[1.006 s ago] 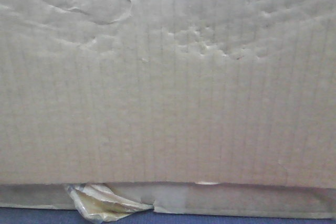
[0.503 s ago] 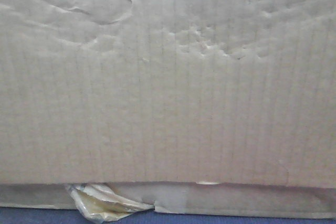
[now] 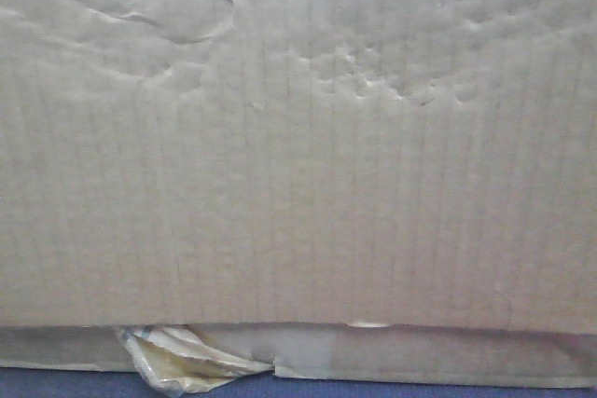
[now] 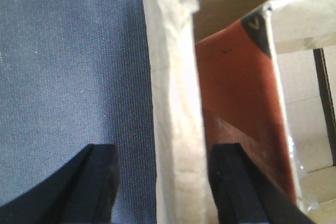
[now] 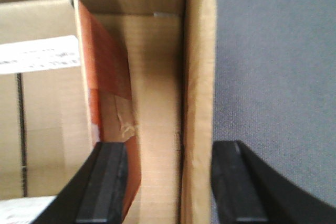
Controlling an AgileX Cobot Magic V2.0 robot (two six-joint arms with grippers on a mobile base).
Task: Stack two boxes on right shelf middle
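A tan, dented cardboard box [image 3: 298,156] fills the front view, and yellowish tape [image 3: 177,361] peels at its lower left edge. A thin tan cardboard strip [image 3: 448,356] lies under it; I cannot tell whether that is a second box. My left gripper [image 4: 164,156] is open and straddles the box's left wall [image 4: 176,77]. My right gripper [image 5: 170,150] is open astride the right wall [image 5: 199,77], its inner finger [image 5: 107,182] inside the box. The shelf is out of view.
Inside the tan box stands a smaller box with an orange-brown side [image 4: 236,87] [image 5: 107,77] and a white label [image 5: 39,53]. Blue cloth [image 4: 68,66] [image 5: 273,66] lies outside both walls and shows as a strip [image 3: 56,384] below the box.
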